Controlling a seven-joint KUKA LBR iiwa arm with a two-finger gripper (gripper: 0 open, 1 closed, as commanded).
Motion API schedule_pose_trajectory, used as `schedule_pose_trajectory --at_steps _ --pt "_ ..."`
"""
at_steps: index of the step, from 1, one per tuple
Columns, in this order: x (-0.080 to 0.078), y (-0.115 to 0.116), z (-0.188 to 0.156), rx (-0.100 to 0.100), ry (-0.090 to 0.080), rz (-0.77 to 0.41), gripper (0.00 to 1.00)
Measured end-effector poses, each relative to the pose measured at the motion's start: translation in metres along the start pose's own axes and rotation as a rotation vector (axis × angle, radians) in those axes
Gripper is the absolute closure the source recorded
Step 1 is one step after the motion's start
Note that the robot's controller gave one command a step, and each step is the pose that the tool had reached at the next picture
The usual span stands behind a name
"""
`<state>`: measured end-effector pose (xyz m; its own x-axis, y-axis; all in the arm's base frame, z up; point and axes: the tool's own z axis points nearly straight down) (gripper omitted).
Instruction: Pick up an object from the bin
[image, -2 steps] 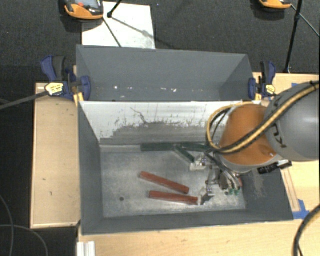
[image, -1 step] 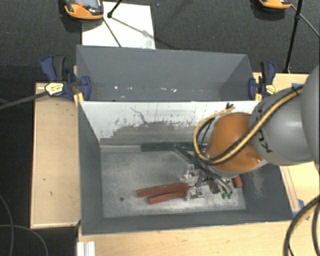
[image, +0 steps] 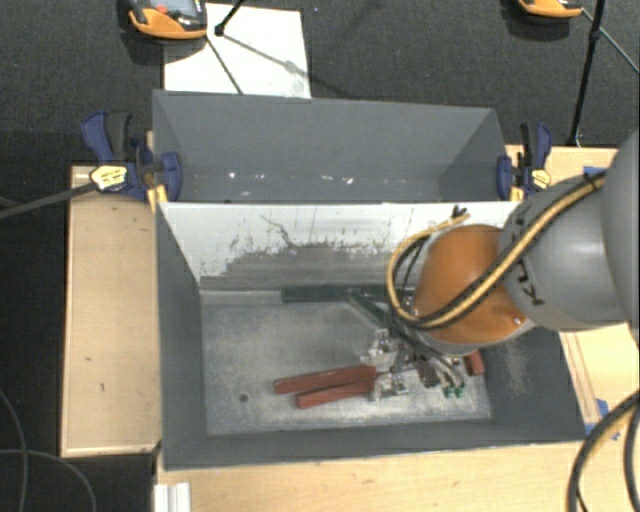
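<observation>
Camera view showed the pincer (image: 393, 372) low over the floor of the bin (image: 180, 330), right of centre, at the right ends of two reddish-brown bars (image: 325, 385) lying side by side near the front wall. Whether it was released or clenched could not be told. A dark green strip (image: 318, 295) lay along the back wall.

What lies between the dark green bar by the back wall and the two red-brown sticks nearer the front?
Nothing: in the camera view that stretch is bare, scuffed bin floor between the dark green bar and the red-brown sticks.
</observation>
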<state>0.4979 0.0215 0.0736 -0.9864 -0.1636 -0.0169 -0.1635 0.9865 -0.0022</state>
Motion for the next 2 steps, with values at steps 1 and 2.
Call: schedule_pose_trajectory --at_steps 1,2 --pt "-0.013 -0.006 -0.028 -0.003 0.020 0.005 1.00" --pt "0.003 0.003 -0.137 -0.003 0.016 -0.028 1.00"
